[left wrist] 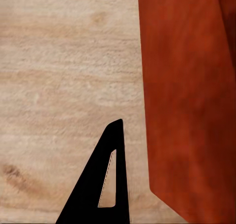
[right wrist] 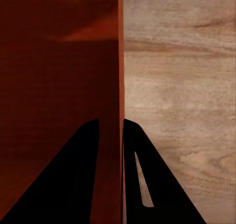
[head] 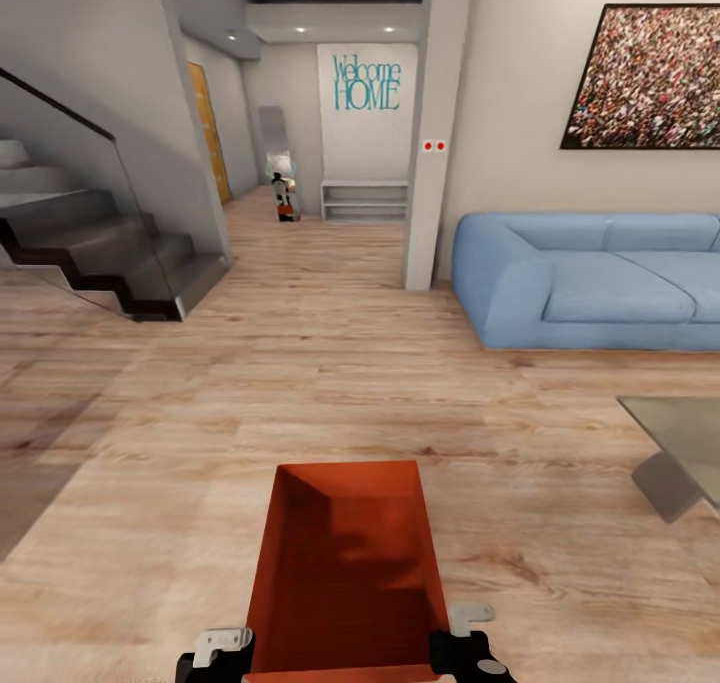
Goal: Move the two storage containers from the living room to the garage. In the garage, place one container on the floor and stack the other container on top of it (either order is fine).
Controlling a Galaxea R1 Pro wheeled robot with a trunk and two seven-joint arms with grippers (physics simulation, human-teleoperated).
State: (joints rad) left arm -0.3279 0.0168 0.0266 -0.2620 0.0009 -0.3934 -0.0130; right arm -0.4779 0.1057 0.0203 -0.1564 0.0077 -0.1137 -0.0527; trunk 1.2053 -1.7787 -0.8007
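Note:
One orange-red open-top storage container [head: 345, 573] hangs just ahead of me above the light wood floor [head: 300, 383] of the living room, its long side pointing away. My left gripper [head: 215, 658] is at its near left corner and my right gripper [head: 470, 653] at its near right corner. In the right wrist view the right gripper [right wrist: 110, 120] straddles the thin wall [right wrist: 120, 62], shut on it. In the left wrist view one finger [left wrist: 110, 175] of the left gripper [left wrist: 135, 123] lies just outside the container's wall [left wrist: 187, 96]; the other is hidden behind it. The second container and the garage are out of view.
A blue sofa [head: 600, 283] stands at the right and a glass-topped table [head: 680, 443] nearer on the right. A dark staircase [head: 110, 253] rises at the left. A pillar [head: 435, 163] flanks a hallway with a white shelf [head: 365, 200] and a wooden door [head: 210, 128].

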